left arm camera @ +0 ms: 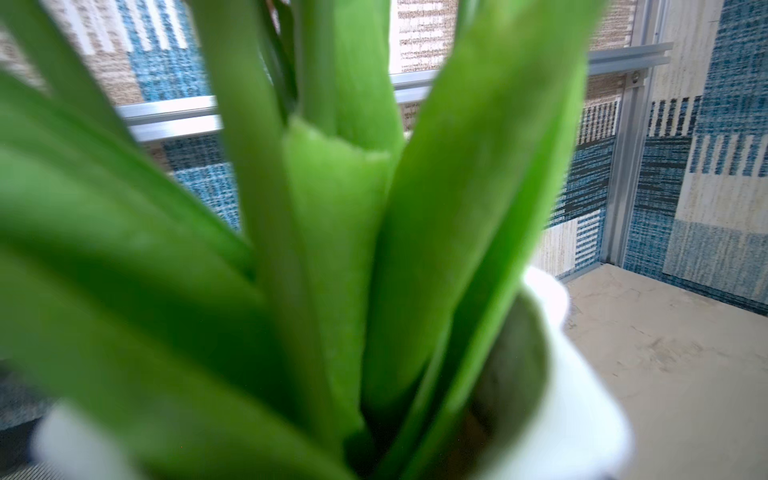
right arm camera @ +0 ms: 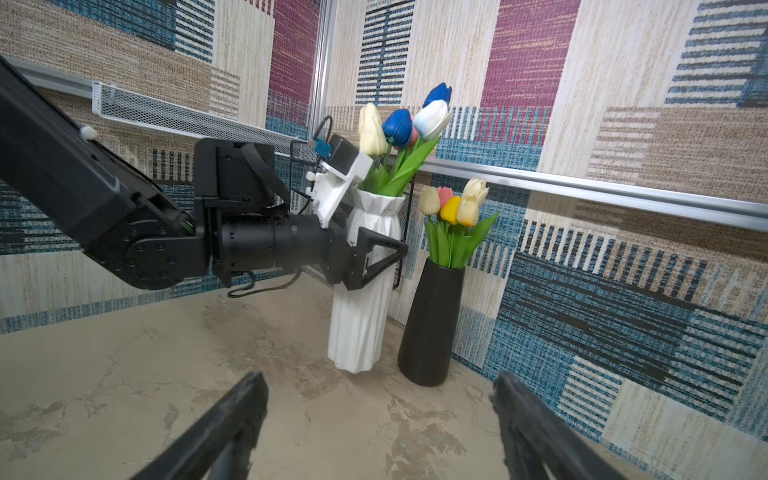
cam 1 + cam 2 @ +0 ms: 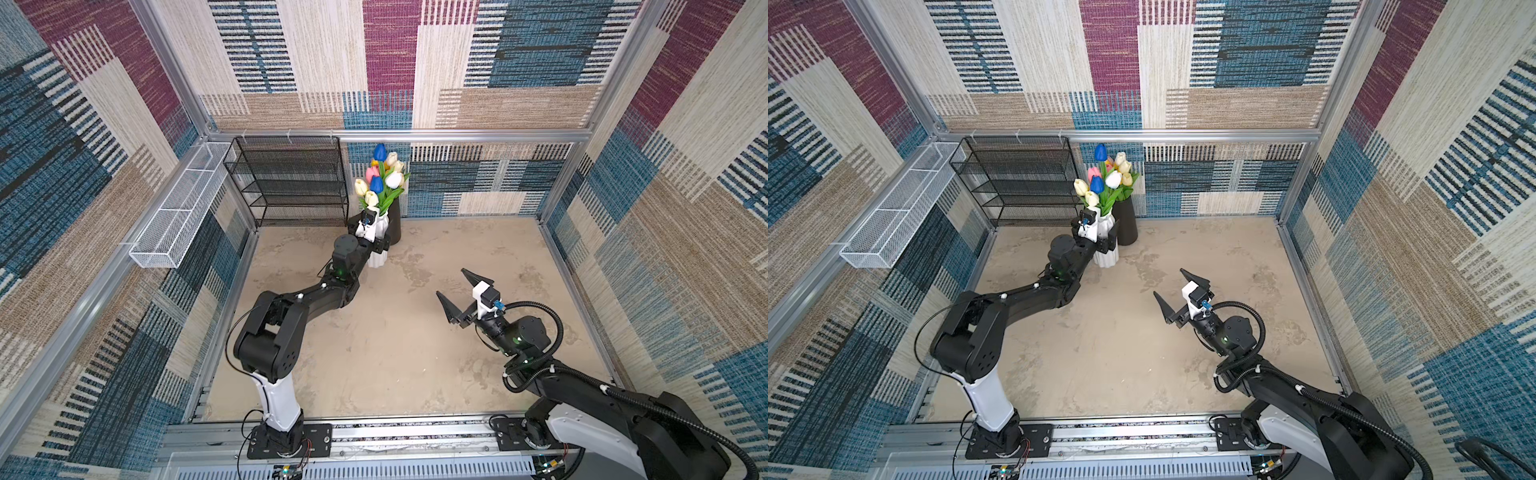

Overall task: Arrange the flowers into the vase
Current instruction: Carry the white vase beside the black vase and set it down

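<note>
A ribbed white vase [image 3: 378, 258] [image 2: 360, 328] stands near the back wall with blue, cream and white flowers [image 3: 384, 183] [image 2: 409, 124] in it. My left gripper [image 3: 372, 235] straddles its waist, one finger [image 2: 380, 259] flat against its side. The left wrist view fills with green leaves [image 1: 332, 249] rising from the vase's white rim [image 1: 552, 374]; the fingers do not show there. Right behind it a black vase [image 3: 395, 224] [image 2: 432, 320] holds yellow, pink and cream flowers [image 2: 455, 205]. My right gripper [image 3: 451, 282] [image 2: 376, 386] hovers open and empty over the floor, facing both vases.
A black mesh shelf [image 3: 291, 183] stands against the back wall, left of the vases. A white wire basket [image 3: 178, 216] hangs on the left wall rail. Bare mottled beige floor [image 3: 395, 353] lies between the two arms.
</note>
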Motion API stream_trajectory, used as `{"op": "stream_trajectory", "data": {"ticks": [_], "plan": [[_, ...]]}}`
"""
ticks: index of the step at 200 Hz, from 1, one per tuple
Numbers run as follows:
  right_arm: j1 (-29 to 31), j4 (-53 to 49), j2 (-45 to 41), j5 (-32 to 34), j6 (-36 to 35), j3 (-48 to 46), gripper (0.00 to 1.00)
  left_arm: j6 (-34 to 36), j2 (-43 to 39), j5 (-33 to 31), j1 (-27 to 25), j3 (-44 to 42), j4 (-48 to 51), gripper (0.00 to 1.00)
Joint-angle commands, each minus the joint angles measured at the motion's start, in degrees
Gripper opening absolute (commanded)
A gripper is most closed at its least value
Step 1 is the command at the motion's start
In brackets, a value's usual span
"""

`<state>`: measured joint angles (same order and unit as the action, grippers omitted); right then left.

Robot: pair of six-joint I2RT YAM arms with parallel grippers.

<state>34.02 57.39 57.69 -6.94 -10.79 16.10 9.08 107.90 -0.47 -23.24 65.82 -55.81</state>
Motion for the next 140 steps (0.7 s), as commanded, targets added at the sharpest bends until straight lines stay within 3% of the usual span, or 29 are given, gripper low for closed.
{"op": "stream_trajectory", "data": {"ticks": [1, 58, 131, 140], "plan": [[0.0, 1.9, -0.8, 0.1, -0.8, -0.2, 0.88, -0.1, 3.5, -1.0, 2.3, 3.2, -9.5, 0.00], [0.0, 1.3, -1.5, -0.1, -1.4, -0.3, 0.88, -3.8, 5.8, -0.3, 6.7, 1.9, -8.1, 0.00], [0.0, 0.6, -1.0, -1.0, -1.3, 0.2, 0.88, -4.3, 9.9, -2.2, 8.0, 2.2, -9.4, 0.00], [0.0, 0.7, -0.9, -0.9, -1.2, 0.2, 0.88, -3.9, 9.9, -1.8, 8.0, 1.7, -10.1, 0.14]]}}
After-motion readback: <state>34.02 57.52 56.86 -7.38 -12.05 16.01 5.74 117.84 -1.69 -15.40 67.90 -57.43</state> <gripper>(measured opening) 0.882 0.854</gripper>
